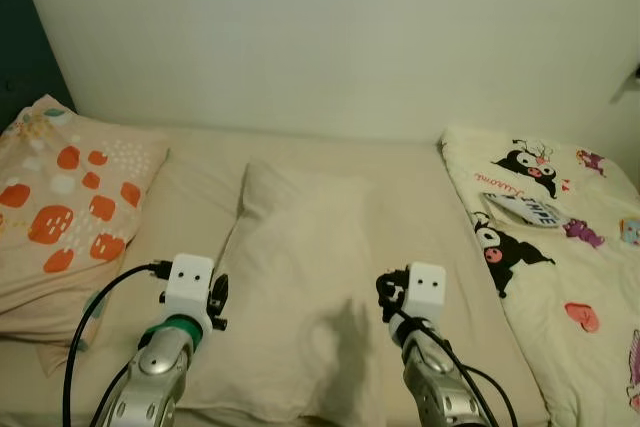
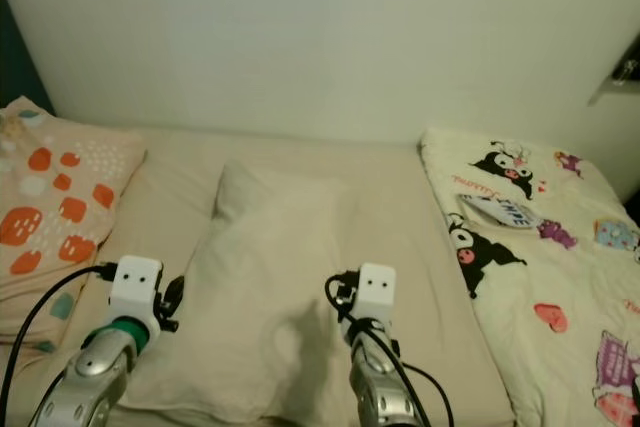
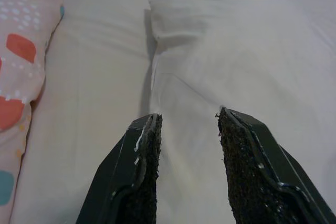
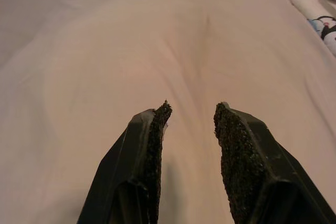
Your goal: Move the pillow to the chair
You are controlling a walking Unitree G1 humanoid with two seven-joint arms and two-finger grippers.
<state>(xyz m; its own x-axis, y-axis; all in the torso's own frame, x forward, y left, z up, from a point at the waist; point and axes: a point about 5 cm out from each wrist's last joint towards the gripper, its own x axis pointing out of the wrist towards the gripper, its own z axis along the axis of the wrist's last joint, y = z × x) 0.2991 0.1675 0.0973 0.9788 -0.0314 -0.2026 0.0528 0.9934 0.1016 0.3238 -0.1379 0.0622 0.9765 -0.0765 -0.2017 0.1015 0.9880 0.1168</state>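
Observation:
A plain cream pillow (image 1: 300, 277) lies flat in the middle of the bed, its long side running away from me. My left gripper (image 3: 189, 114) hovers over the pillow's left edge near its front, fingers open and empty. My right gripper (image 4: 191, 106) hangs by the pillow's right edge, also open with nothing between its fingers. In the left eye view the two wrists, left (image 1: 190, 292) and right (image 1: 420, 297), sit low on either side of the pillow's front part.
A pillow with orange blotches (image 1: 70, 207) lies at the bed's left, against a dark headboard (image 1: 25, 47). A cartoon-print blanket (image 1: 560, 237) covers the right side. A pale wall (image 1: 330, 37) stands behind the beige sheet (image 1: 200, 187).

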